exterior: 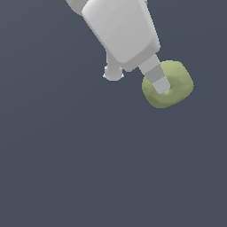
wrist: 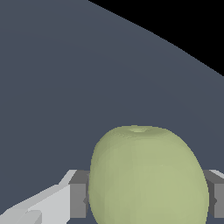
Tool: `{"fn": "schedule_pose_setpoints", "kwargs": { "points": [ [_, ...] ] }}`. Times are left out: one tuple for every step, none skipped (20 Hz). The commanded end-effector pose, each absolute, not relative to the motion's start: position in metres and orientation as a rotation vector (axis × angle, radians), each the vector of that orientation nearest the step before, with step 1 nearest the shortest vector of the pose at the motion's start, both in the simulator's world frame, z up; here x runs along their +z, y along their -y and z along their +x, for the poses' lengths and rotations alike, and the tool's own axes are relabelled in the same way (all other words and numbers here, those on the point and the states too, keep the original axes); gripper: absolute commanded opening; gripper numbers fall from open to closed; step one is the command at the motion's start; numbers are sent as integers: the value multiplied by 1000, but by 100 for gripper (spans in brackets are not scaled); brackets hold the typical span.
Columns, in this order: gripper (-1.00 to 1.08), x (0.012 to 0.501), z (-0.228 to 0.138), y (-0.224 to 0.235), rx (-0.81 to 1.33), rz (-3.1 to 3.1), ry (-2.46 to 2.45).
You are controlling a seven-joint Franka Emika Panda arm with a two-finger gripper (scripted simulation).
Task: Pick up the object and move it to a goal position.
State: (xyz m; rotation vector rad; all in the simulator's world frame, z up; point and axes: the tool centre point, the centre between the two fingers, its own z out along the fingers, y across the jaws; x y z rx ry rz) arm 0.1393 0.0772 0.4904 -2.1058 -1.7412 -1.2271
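Note:
The object [exterior: 177, 82] is a matte olive-green lumpy ball at the exterior view's upper right. My white gripper [exterior: 166, 86] comes down over it from the upper left, and one grey-tipped finger [exterior: 157, 79] lies across the ball's near side; the other finger is hidden. In the wrist view the object [wrist: 148, 175] fills the gap between the two grey pads [wrist: 78, 199], which press against its two sides. The gripper [wrist: 148, 202] is shut on the ball.
A plain dark blue-grey floor [exterior: 88, 168] lies all around. In the wrist view its curved edge [wrist: 175, 43] meets black beyond. A small white part of the hand [exterior: 113, 73] sticks out beside the finger.

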Motion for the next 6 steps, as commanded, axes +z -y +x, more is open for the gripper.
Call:
{"fn": "schedule_pose_setpoints", "kwargs": {
  "points": [
    [-100, 500, 138, -76, -1246, -2078, 1753],
    [-100, 502, 138, -76, -1251, -2071, 1756],
    [-100, 504, 138, -75, -1254, -2066, 1758],
    [-100, 505, 138, -75, -1257, -2062, 1760],
    [-100, 506, 138, -75, -1258, -2059, 1761],
    [-100, 506, 138, -75, -1259, -2059, 1761]
  ]
}}
